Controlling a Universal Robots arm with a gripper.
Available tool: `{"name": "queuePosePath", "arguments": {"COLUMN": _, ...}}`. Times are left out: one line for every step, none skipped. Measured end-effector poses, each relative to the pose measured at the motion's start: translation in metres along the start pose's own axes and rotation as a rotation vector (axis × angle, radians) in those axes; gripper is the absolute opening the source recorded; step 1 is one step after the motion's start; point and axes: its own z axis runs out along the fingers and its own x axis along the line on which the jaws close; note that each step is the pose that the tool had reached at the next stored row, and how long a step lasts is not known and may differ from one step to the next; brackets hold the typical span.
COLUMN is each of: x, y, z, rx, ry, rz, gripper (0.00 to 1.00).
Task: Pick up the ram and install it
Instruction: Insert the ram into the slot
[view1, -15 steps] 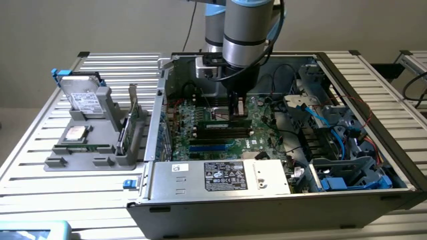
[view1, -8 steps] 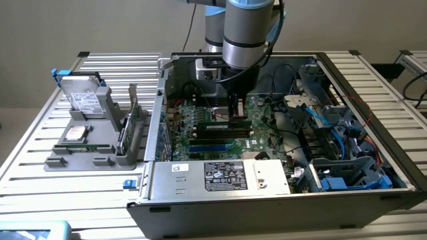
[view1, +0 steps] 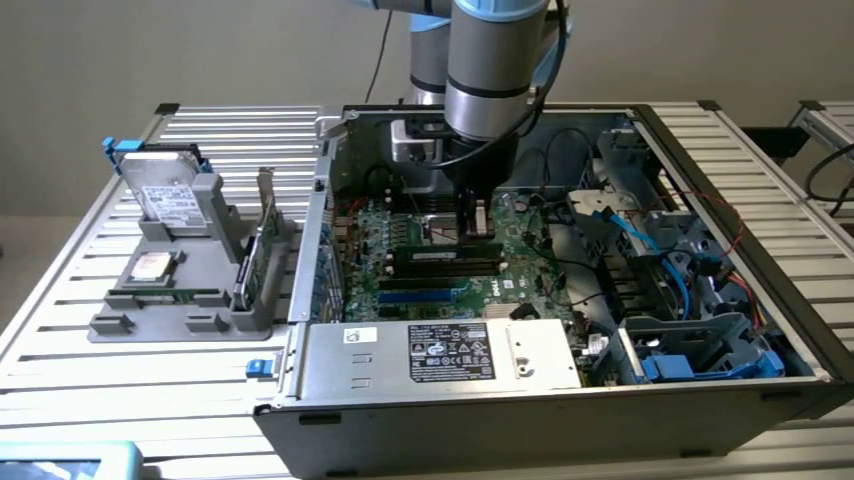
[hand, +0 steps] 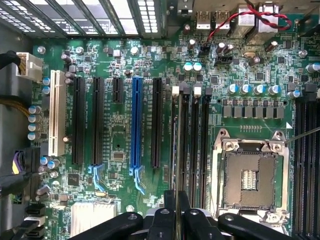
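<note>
The exterior view takes in the open metal computer case (view1: 441, 410) on the slatted surface (view1: 134, 390), with a grey holder (view1: 174, 312) at the exterior view's left. The wrist view looks straight down on the green motherboard (hand: 120, 132) and its long black slots (hand: 156, 120). The tool (hand: 176, 216) is clamped on the ram (hand: 176, 150), a thin stick seen edge-on, lined up along one slot.

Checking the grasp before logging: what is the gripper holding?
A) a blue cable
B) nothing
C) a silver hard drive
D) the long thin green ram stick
D: the gripper is shut on the long thin green ram stick, seen edge-on over the black memory slots.
</note>
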Motion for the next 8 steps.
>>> {"name": "queuePosePath", "arguments": {"x": 0.0000, "y": 0.0000, "z": 0.0004, "rx": 0.0000, "ry": 0.0013, "rz": 0.000, "gripper": 0.14}}
{"name": "queuePosePath", "arguments": {"x": 0.0000, "y": 0.0000, "z": 0.0006, "rx": -0.0001, "ry": 0.0025, "rz": 0.000, "gripper": 0.14}}
{"name": "queuePosePath", "arguments": {"x": 0.0000, "y": 0.0000, "z": 0.0008, "rx": -0.0001, "ry": 0.0037, "rz": 0.000, "gripper": 0.14}}
{"name": "queuePosePath", "arguments": {"x": -0.0001, "y": 0.0000, "z": 0.0011, "rx": -0.0001, "ry": 0.0048, "rz": 0.000, "gripper": 0.14}}
{"name": "queuePosePath", "arguments": {"x": -0.0002, "y": 0.0000, "z": 0.0012, "rx": -0.0002, "ry": 0.0054, "rz": 0.000, "gripper": 0.14}}
{"name": "queuePosePath", "arguments": {"x": -0.0005, "y": 0.0001, "z": 0.0014, "rx": -0.0001, "ry": 0.0056, "rz": 0.000, "gripper": 0.14}}
{"name": "queuePosePath", "arguments": {"x": -0.0010, "y": 0.0001, "z": 0.0016, "rx": 0.0000, "ry": 0.0061, "rz": 0.000, "gripper": 0.14}}
{"name": "queuePosePath", "arguments": {"x": -0.0018, "y": 0.0001, "z": 0.0018, "rx": 0.0000, "ry": 0.0070, "rz": 0.000, "gripper": 0.14}}
